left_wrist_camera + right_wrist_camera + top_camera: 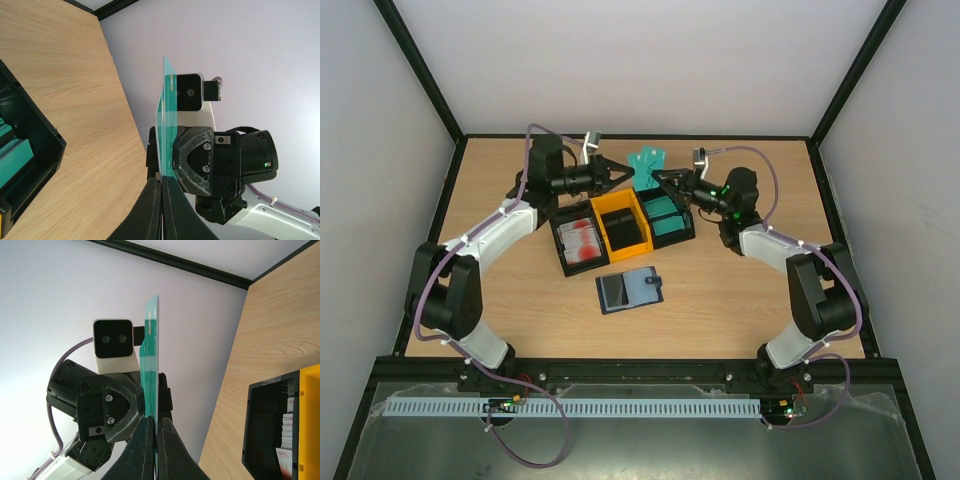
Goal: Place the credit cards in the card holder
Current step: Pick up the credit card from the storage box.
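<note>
Above the back of the table, a small fan of teal credit cards (pixel 647 162) hangs in the air between both grippers. My left gripper (pixel 627 173) is shut on its left side and my right gripper (pixel 662 179) on its right side. In the left wrist view the teal cards (pixel 167 115) stand edge-on, pinched by my left gripper (pixel 162 178), with the right gripper (pixel 200 160) facing it. The right wrist view shows the same cards (pixel 151 355) clamped in my right gripper (pixel 154 420). The card holder (pixel 629 290) lies open on the table, nearer the front.
Three open-top bins stand in a row below the grippers. A black bin (pixel 563 250) holds white and red cards, a yellow bin (pixel 610 208) holds black cards, and a black bin (pixel 688 222) holds teal cards. White walls close in the table on three sides.
</note>
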Motion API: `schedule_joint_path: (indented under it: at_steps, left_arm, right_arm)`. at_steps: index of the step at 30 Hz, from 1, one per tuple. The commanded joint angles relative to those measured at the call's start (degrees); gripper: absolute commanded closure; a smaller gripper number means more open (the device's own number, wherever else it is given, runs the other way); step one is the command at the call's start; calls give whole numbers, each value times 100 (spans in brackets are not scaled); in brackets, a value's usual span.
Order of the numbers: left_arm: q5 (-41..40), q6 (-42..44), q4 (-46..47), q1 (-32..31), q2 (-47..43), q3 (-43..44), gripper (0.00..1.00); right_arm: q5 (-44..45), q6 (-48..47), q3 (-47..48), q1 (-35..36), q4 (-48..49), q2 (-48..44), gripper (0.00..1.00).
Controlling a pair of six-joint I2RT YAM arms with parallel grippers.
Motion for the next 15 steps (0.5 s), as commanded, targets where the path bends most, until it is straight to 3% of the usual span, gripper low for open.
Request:
schedule_joint_path:
  at_steps: [1, 15]
  left_arm:
    - [-269, 305, 27, 86, -265, 89, 98]
    - [-992, 805, -473, 424, -1003, -312, 98]
  right_arm:
    - [42, -184, -118, -37, -255, -199, 98]
    - [562, -619, -262, -89, -988, -696, 98]
